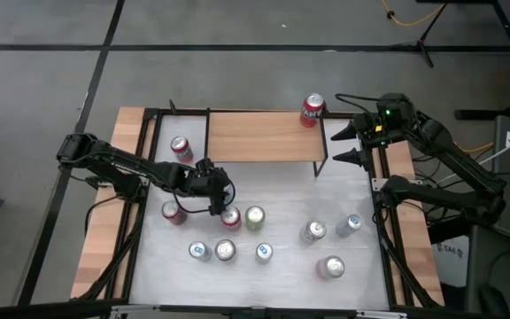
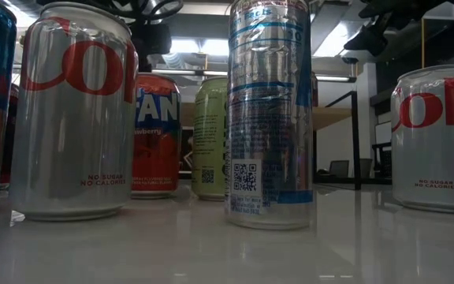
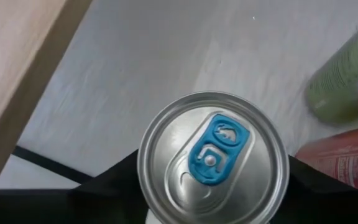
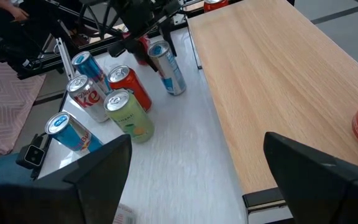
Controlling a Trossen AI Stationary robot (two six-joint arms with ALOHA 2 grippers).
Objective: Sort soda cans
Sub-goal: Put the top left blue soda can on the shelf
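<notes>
My left gripper (image 1: 218, 189) is shut on a slim blue-and-white soda can (image 3: 213, 158) left of the white table's middle; the gripper hides this can in the high view. A red can (image 1: 230, 217) and a pale green can (image 1: 255, 217) stand upright just nearer than it. More cans stand along the near part of the table, among them a silver one (image 1: 226, 251) and a blue-topped one (image 1: 264, 253). Another red can (image 1: 312, 111) stands on the wooden shelf (image 1: 259, 135). My right gripper (image 1: 348, 142) waits open just to the right of the shelf's right end. My left gripper has the blue-and-white can between its two fingers (image 3: 114, 183), one on each side of the can's wall just below the rim (image 3: 143, 180). The fingers slant down from the table's left. The can's base (image 4: 178, 90) is on the white table.
A red can (image 1: 181, 148) and another (image 1: 174, 213) stand left of the left gripper. A silver can (image 1: 315, 231), a blue one (image 1: 351, 223) and a red-and-silver one (image 1: 330, 267) stand at the near right. Black frame posts (image 1: 321, 151) edge the shelf.
</notes>
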